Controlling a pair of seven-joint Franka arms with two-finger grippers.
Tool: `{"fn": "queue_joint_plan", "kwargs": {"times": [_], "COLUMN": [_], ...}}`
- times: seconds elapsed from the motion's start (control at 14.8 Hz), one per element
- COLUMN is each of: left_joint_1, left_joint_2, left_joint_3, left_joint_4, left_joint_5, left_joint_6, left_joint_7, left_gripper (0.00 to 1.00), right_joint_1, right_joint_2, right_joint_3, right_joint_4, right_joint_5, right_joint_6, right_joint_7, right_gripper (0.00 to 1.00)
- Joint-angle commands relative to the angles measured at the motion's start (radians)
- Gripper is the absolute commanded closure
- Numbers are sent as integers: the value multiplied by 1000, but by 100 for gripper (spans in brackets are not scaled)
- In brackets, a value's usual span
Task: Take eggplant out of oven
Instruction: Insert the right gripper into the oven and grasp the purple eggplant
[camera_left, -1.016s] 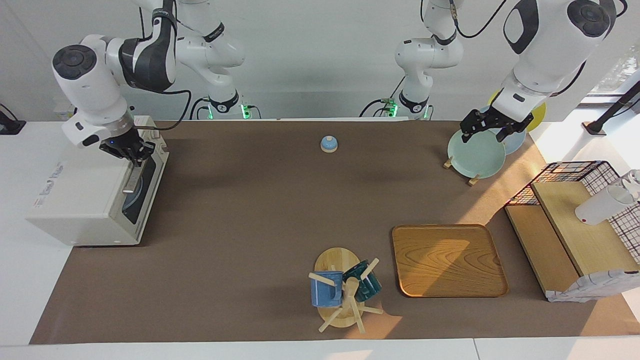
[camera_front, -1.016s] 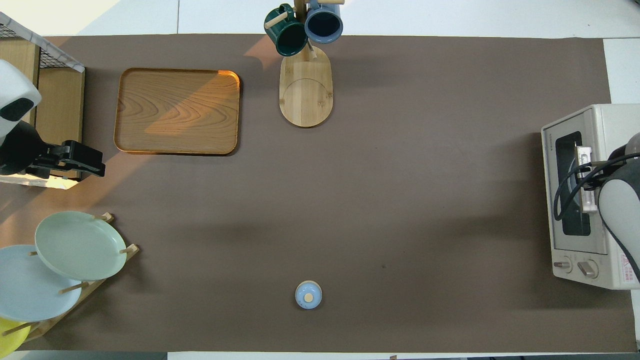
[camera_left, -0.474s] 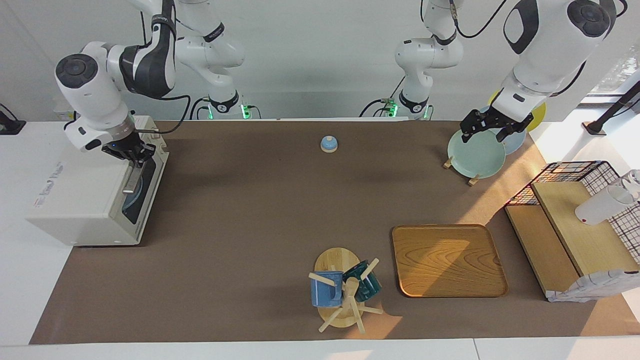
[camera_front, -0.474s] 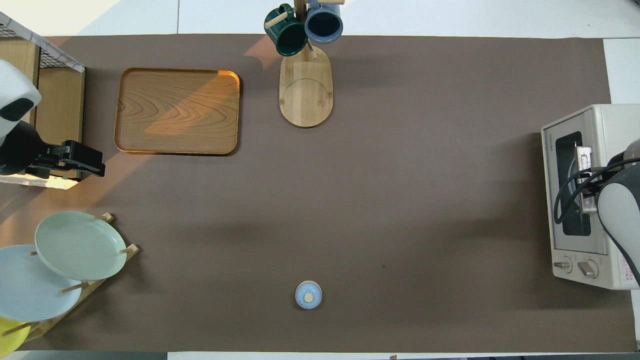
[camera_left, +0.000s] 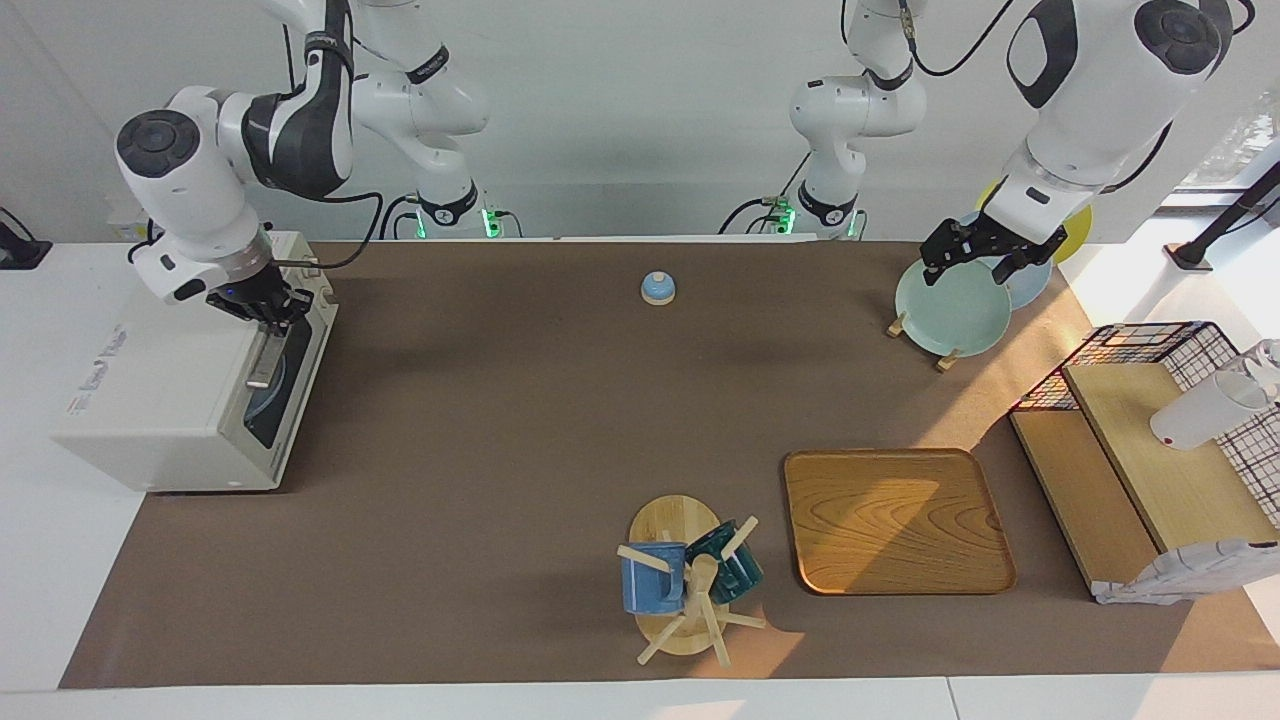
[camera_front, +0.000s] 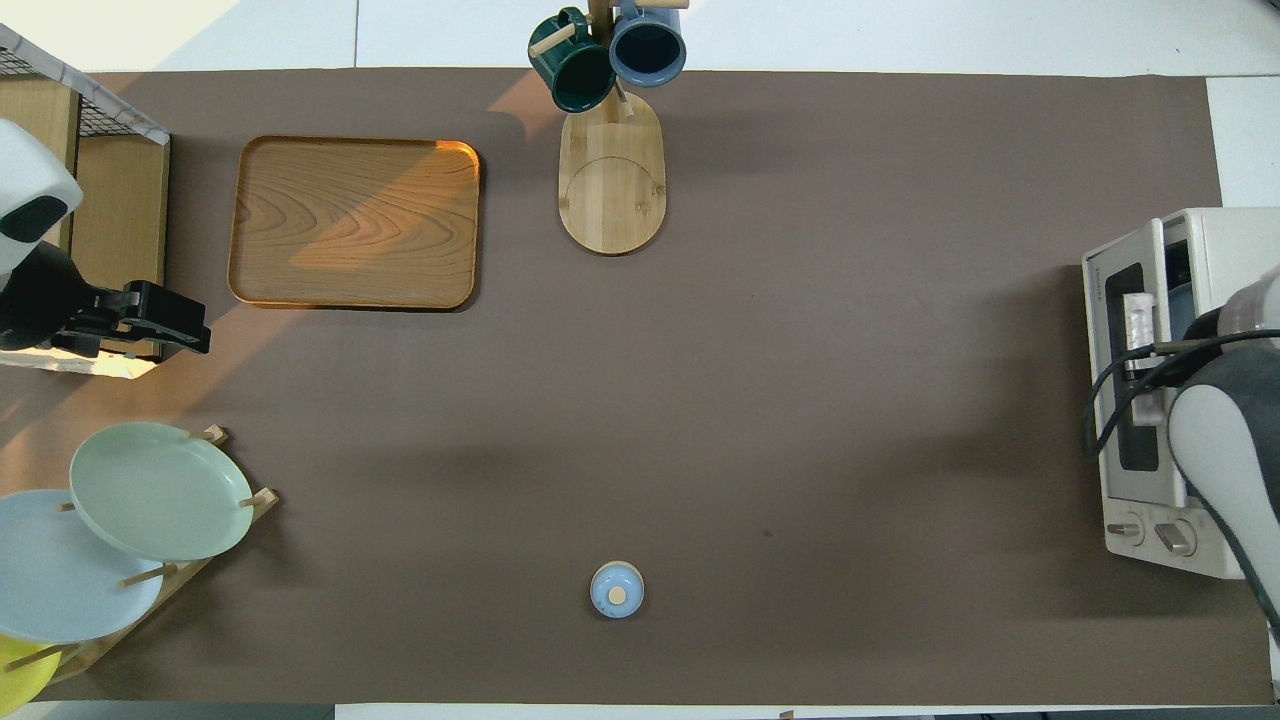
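The cream-white oven (camera_left: 160, 400) stands at the right arm's end of the table and also shows in the overhead view (camera_front: 1215, 240). Its dark glass door (camera_left: 288, 385) is tipped slightly away from the oven's top, leaving a narrow gap. My right gripper (camera_left: 268, 312) is shut on the end of the metal bar handle (camera_left: 262, 362) nearer the robots. The eggplant is hidden; only a bluish round plate shows through the glass. My left gripper (camera_left: 985, 265) waits open and empty, up in the air over the plate rack.
A small blue bell (camera_left: 657, 288) sits near the robots at mid-table. A plate rack (camera_left: 950, 305), a wooden tray (camera_left: 895, 520), a mug tree with two mugs (camera_left: 685, 585) and a wire-and-wood shelf (camera_left: 1150, 460) stand toward the left arm's end.
My right gripper has pulled the handle out from the oven, and the door's top edge has swung away, opening a gap. The left arm has not moved.
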Motion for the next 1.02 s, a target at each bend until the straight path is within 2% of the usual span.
{"fn": "queue_joint_plan", "kwargs": {"times": [0.0, 0.2, 0.47, 0.75, 0.95], "left_joint_1": [9, 9, 9, 9, 9], "left_joint_2": [-4, -4, -4, -4, -4], "left_joint_3": [-4, -4, -4, -4, -4], "left_joint_4": [0, -2, -2, 0, 0], "left_joint_5": [-6, -6, -6, -7, -7], "left_joint_6": [-3, -3, -3, -3, -2], "left_joint_7": [-9, -9, -9, -9, -9], "left_gripper": [0, 0, 0, 0, 0], "right_joint_1": [75, 98, 127, 141, 150], "right_joint_2": [43, 111, 143, 183, 183], "right_joint_3": [2, 4, 4, 4, 6], "right_joint_4": [-80, -98, -161, -181, -184], "right_joint_5": [21, 24, 30, 58, 67], "right_joint_6": [165, 281, 418, 469, 469], "right_joint_7": [81, 104, 141, 155, 184], "right_gripper": [100, 100, 100, 100, 100]}}
